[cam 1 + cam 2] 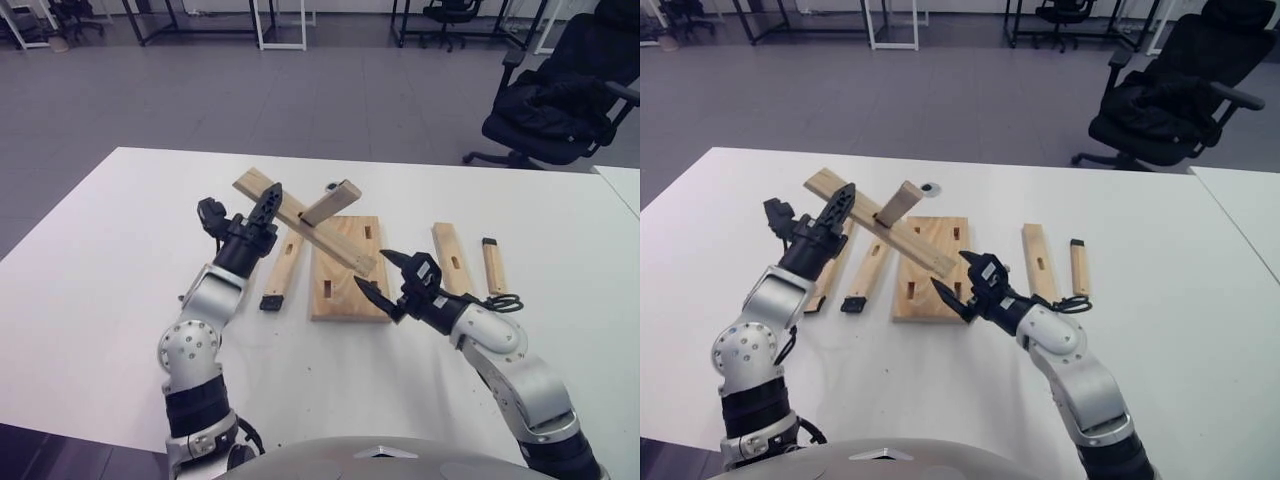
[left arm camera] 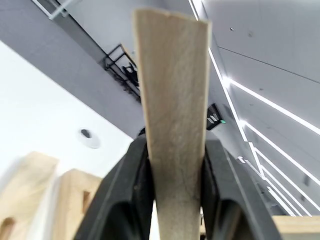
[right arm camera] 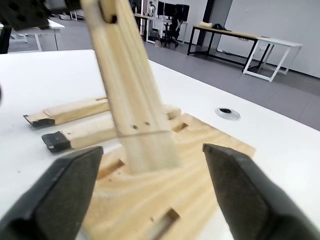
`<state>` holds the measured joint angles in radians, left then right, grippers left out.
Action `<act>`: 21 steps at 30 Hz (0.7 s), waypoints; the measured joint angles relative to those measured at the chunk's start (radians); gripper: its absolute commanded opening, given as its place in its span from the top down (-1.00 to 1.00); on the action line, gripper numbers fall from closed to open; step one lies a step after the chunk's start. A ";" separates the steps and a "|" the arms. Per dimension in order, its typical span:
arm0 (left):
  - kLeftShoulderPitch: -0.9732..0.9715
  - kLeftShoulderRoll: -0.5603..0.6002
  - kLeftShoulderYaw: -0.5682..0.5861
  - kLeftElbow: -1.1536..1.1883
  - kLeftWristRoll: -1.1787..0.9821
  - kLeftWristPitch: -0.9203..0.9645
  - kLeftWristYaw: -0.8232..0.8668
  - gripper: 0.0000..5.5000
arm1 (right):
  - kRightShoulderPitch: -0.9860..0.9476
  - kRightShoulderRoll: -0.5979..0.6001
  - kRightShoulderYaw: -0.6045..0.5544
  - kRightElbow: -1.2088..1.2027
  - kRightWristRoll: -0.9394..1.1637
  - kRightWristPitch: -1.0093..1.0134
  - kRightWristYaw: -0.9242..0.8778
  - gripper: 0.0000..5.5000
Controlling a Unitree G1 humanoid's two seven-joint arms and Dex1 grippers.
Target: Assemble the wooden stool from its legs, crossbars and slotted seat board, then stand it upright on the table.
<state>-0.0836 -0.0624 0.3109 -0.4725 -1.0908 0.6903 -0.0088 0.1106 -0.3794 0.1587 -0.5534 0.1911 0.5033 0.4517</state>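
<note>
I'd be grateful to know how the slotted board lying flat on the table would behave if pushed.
The board lies flat on the smooth table, so it would probably slide, not tip or roll. It looks like solid wood, so likely stiff. Its low edges may be hard to grip from above.

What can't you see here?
- Eye views: whether the leg's low end is set into the board; the leg covers it.
- Left wrist view: the leg's low end, cut off by the edge, past the left gripper.
- Right wrist view: the leg's top, cut off by the edge.
</note>
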 measured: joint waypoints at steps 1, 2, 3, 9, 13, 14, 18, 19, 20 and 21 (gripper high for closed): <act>0.035 0.011 0.000 -0.048 -0.003 0.003 0.027 0.63 | 0.016 -0.010 -0.026 0.013 -0.011 0.002 -0.022 -0.39; 0.065 0.019 0.000 -0.082 -0.006 0.003 0.048 0.63 | 0.019 -0.013 -0.037 0.034 -0.033 0.000 -0.030 -0.39; 0.101 0.022 -0.004 -0.111 -0.007 0.001 0.060 0.63 | 0.018 -0.016 -0.037 0.062 -0.043 -0.010 -0.036 -0.39; 0.169 0.037 -0.012 -0.116 0.045 -0.059 0.086 0.63 | 0.013 -0.061 0.046 0.249 -0.234 -0.056 -0.086 -0.39; 0.183 0.037 -0.035 -0.107 0.092 -0.099 0.085 0.63 | 0.001 -0.059 0.091 0.271 -0.277 -0.098 -0.089 -0.39; 0.184 0.037 -0.044 -0.100 0.121 -0.115 0.085 0.63 | 0.000 -0.053 0.099 0.270 -0.278 -0.100 -0.089 -0.39; 0.190 0.049 -0.073 -0.090 0.185 -0.158 0.076 0.63 | 0.007 -0.025 0.131 0.261 -0.274 -0.106 -0.082 -0.39; 0.196 0.054 -0.075 -0.090 0.200 -0.175 0.063 0.63 | 0.008 -0.023 0.137 0.258 -0.275 -0.106 -0.081 -0.39; 0.203 0.063 -0.077 -0.090 0.204 -0.184 0.057 0.63 | 0.011 -0.023 0.140 0.256 -0.275 -0.107 -0.080 -0.39; 0.212 0.069 -0.079 -0.090 0.217 -0.199 0.049 0.63 | 0.012 -0.023 0.142 0.254 -0.275 -0.107 -0.074 -0.39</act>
<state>0.1282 0.0066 0.2324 -0.5625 -0.8740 0.4914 0.0406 0.1225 -0.4022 0.3008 -0.2992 -0.0838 0.3967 0.3782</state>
